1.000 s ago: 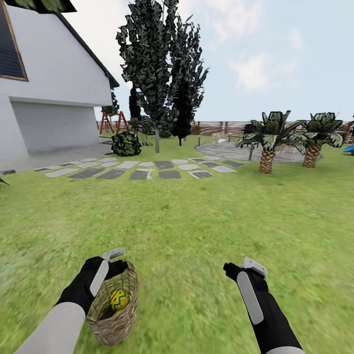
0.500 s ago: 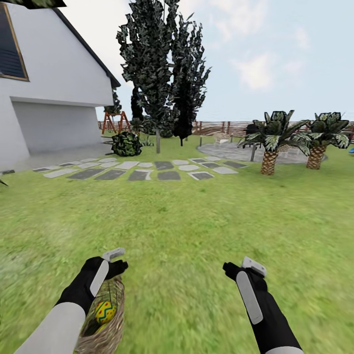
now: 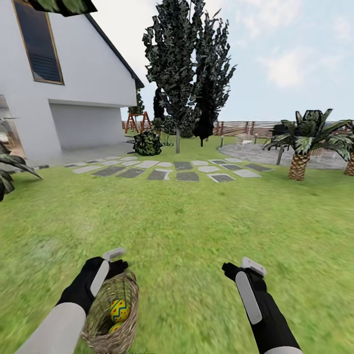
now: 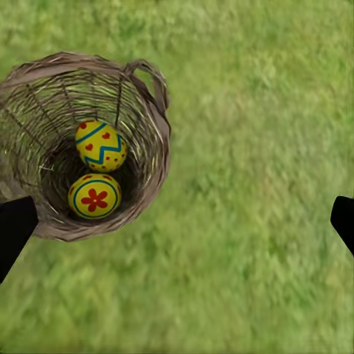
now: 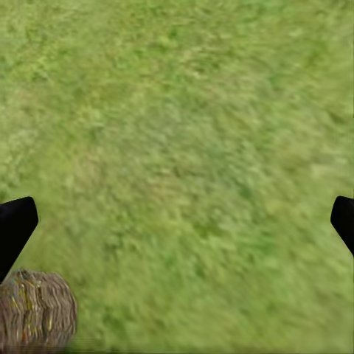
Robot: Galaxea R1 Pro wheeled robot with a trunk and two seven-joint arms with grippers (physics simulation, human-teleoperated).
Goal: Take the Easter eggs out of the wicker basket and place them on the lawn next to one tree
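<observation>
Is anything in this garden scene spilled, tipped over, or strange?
Nothing is spilled. The round tan wicker basket stands upright on the green lawn. Two yellow painted eggs lie inside. A third egg is not visible.

Bright even daylight, softly blurred grass (image 3: pixel 196 236)

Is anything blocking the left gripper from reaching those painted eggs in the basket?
Nothing visible: the open left gripper looks down past the round tan wicker basket, its mouth uncovered, with two yellow painted eggs exposed inside.
</observation>
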